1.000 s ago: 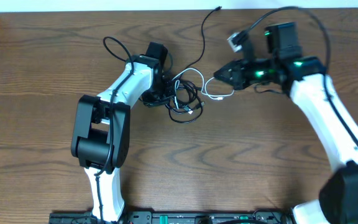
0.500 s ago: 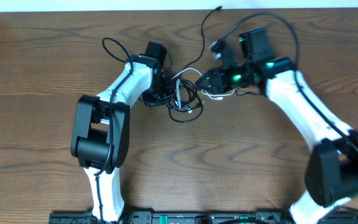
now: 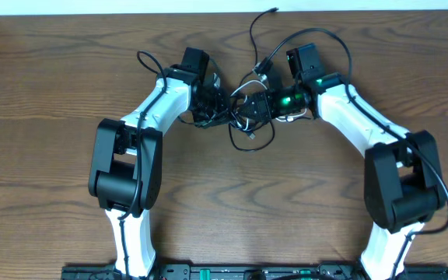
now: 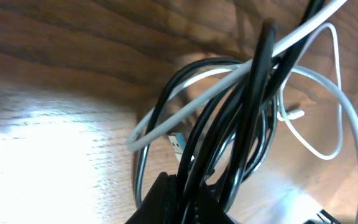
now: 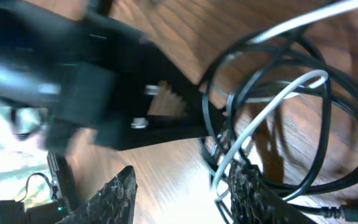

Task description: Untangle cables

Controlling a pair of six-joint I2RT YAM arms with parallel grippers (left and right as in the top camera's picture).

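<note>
On the brown wooden table [image 3: 53,155], we see both arms meeting at one knot.

Within the last second the right gripper [image 3: 249,107] has swung in from the right of the tangle and now sits on top of it. Its fingers are spread, with strands of the white cable [image 4: 194,94] running between them. The left gripper [image 3: 218,105] is pressed together, pinching a bunch of the black cable [image 4: 258,81] (it has shifted only slightly). We judge that the second grasp is being set up, so pulling apart can begin once the right fingers clamp. Our count is two arms, two grippers and two cables, one black and one white, looped together at the table's upper middle between the grippers.
</note>
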